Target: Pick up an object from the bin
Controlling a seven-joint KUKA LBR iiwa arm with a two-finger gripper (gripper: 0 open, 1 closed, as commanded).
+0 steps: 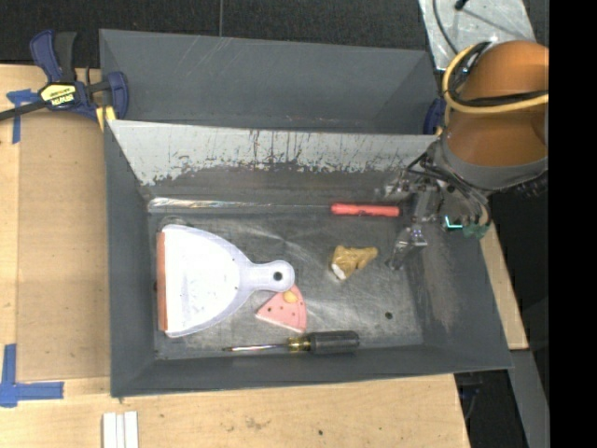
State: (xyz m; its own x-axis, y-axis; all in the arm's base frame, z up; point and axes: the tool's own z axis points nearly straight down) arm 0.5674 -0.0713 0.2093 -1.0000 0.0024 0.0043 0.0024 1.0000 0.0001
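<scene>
Camera view: the gripper (409, 239), whose open or closed state cannot be told, hangs just right of a tan crumpled lump (353, 259) lying centre-right in the bin (131, 278), probably light, soft, and best pinched across its narrow width.

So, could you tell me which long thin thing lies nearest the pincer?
The red stick by the back wall, just beside the pincer; the black-handled screwdriver lies along the front wall.

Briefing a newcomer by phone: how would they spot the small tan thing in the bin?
Start at the white dustpan on the left of the bin and look right, past its round handle. Mid-floor lies a tan lump, left of the gripper. It alone is crumpled and beige.
</scene>
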